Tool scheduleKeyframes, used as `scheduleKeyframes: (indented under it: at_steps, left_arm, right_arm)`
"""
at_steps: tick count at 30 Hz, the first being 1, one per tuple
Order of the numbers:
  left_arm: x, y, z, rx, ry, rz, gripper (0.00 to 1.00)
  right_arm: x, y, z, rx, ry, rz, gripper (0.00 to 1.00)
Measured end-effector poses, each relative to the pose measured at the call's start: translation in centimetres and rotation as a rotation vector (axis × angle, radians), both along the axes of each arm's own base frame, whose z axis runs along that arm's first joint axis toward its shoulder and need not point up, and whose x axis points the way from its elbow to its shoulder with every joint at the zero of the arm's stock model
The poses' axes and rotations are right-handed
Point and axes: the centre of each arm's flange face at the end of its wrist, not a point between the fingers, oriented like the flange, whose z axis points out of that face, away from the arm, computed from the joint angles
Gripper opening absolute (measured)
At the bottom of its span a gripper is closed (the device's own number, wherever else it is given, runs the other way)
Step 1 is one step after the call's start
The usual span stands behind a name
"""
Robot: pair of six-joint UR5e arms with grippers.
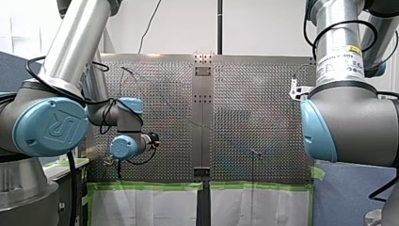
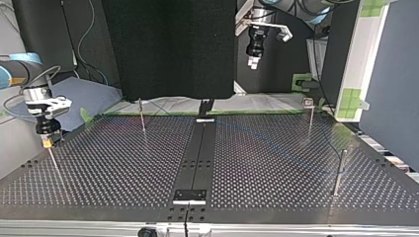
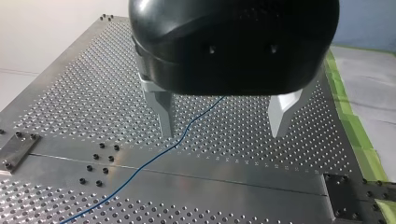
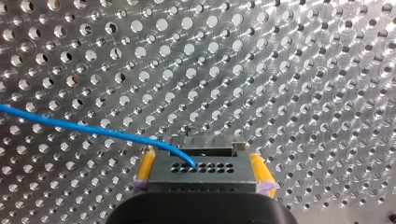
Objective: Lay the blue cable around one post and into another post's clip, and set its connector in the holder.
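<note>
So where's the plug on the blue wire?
The connector is clamped between my right gripper's yellow pads, over the perforated table, at the top view's left.

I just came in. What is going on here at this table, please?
A blue cable is being laid over the perforated table. My right gripper holds the cable's black connector between its yellow pads, up off the table. My left gripper hangs open above the cable's loose stretch lying on the table, not gripping it.
</note>
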Motion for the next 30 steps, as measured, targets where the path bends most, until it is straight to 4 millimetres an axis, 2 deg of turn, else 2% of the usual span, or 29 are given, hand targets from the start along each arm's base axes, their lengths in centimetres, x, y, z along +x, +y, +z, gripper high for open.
scheduleKeyframes:
  at_steps: [30]
  left_arm:
    - [-0.01, -0.01, 0.0, 0.0, 0.0, 0.0, 1.0]
  right_arm:
    - [-0.1, -0.13, -0.07, 0.006, -0.01, -0.022, 0.0]
